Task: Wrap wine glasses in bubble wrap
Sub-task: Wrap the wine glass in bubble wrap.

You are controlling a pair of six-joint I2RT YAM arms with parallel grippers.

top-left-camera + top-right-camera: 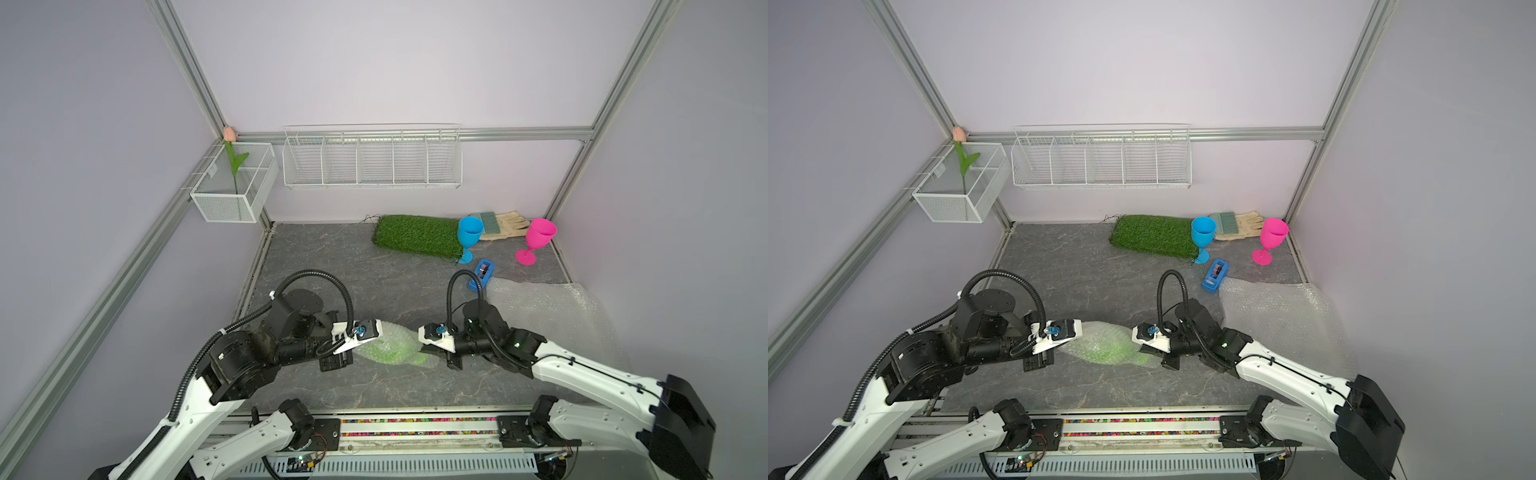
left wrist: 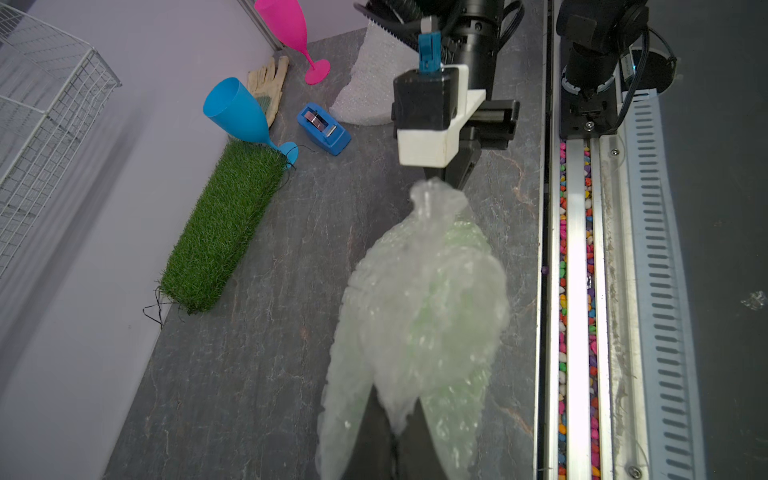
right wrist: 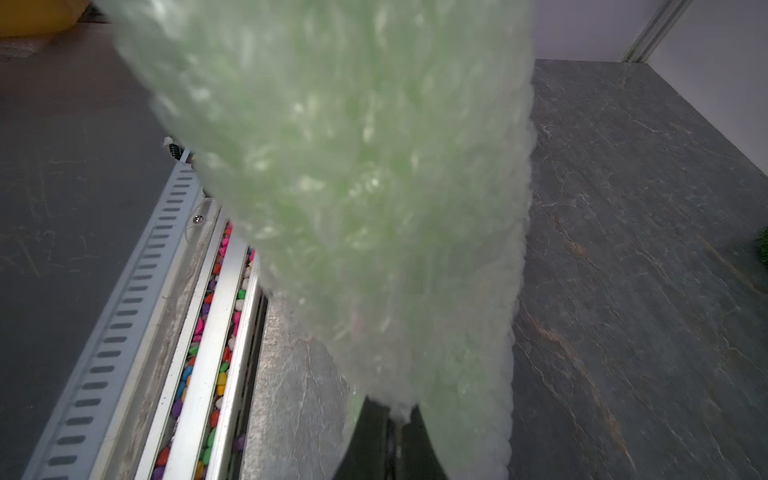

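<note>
Bubble wrap [image 1: 386,338] around green glass [image 1: 417,358], ends pinched by left tool [image 2: 394,417], right tool [image 3: 395,417]

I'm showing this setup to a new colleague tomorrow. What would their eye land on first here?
Probably the bubble wrap bundle mid-table, with green showing through it, pinched at either end by the left gripper and the right gripper. Next come the bright blue goblet and pink goblet, standing unwrapped at the back right, the blue one at the end of the grass mat.
</note>
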